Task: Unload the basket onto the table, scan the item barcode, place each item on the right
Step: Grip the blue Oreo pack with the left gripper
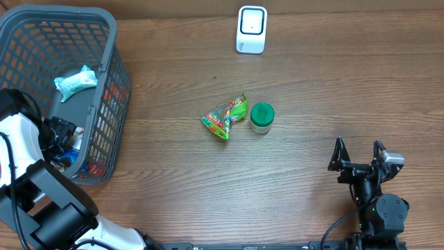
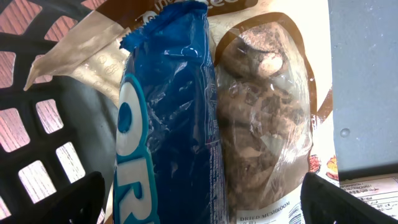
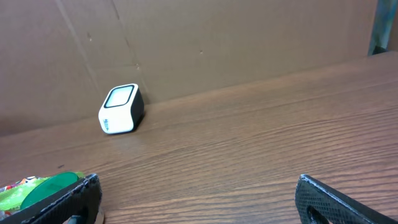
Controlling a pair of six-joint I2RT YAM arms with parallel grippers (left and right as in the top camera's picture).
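Left gripper (image 2: pixel 214 204) hangs inside the basket (image 1: pixel 35 35) with its jaws spread wide and nothing between them, right over a blue biscuit packet (image 2: pixel 165 130) that lies touching a clear bag of dried mushrooms (image 2: pixel 261 118). The right gripper (image 1: pixel 358 147) rests equally wide and empty, well apart from the scanner (image 1: pixel 251 29). Closing from here could pinch both packs together, or the slick film could slide out, since they press side by side
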